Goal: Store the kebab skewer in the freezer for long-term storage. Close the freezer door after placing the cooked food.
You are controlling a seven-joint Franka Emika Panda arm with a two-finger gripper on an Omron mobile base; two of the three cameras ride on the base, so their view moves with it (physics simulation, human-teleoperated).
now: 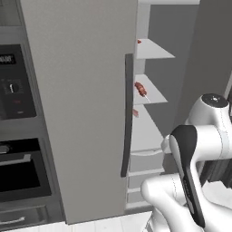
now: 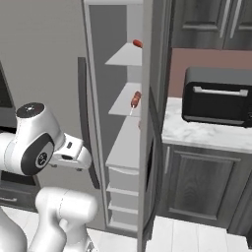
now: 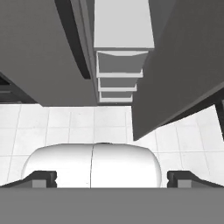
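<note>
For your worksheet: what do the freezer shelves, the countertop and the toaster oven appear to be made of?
Freezer shelves: smooth matte white, probably plastic; flat, no grain.
Countertop: polished pale stone, likely marble; grey veining.
Toaster oven: black casing, perhaps painted metal, with a silvery, seemingly metal handle; faint sheen.

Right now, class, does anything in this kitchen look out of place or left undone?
The freezer door stands open, edge-on beside the white shelves. The kebab skewer already lies on a middle shelf of the freezer, its stick poking toward the shelf's front edge. Nothing looks spilled or broken.
</note>
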